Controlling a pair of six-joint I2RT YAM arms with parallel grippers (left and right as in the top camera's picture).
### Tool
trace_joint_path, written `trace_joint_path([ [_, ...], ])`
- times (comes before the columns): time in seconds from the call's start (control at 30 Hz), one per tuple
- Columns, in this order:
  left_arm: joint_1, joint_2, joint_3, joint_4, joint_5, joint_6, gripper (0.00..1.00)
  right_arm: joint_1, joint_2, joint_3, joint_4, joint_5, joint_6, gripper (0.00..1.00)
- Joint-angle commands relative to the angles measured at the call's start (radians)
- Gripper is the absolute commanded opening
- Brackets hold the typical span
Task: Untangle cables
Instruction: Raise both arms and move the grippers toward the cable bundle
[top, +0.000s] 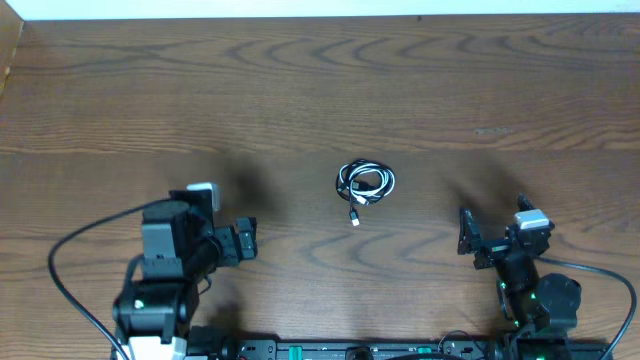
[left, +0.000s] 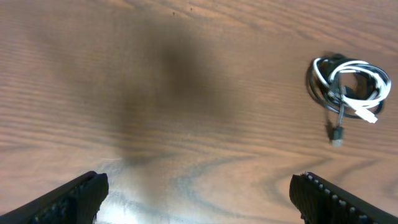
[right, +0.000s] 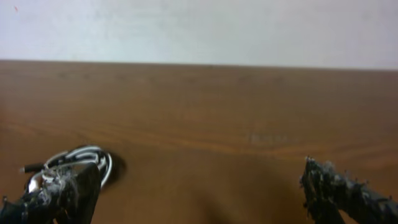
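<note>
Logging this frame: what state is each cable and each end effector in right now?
white cable: coiled, tangled with the black one, lying on the table, not held.
black cable: coiled in the same bundle, one plug trailing out, not held.
left end effector: open, empty, apart from the bundle.
right end effector: open, empty, apart from the bundle.

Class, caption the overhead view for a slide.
Coiled white and black cables lie on the table between the open left gripper and right gripper.
</note>
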Motion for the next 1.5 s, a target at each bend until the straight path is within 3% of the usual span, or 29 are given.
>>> trace_joint_path([
  [0.0,0.003,0.045,0.137,-0.058,0.013,-0.008,0.98,0.01,0.055,0.06,-0.04,0.004,0.021,0.99],
  [0.77,0.003,0.054,0.187,-0.077,0.011,-0.009,0.98,0.01,0.737,0.584,-0.284,0.052,-0.029,0.99],
  [1.0,0.003,0.057,0.187,-0.076,0.011,-0.008,0.98,0.01,0.79,0.684,-0.37,0.051,-0.293,0.99],
  [1.47,0.003,0.059,0.187,-0.043,0.012,-0.009,0.98,0.01,0.75,0.719,-0.301,-0.256,-0.3,0.99],
])
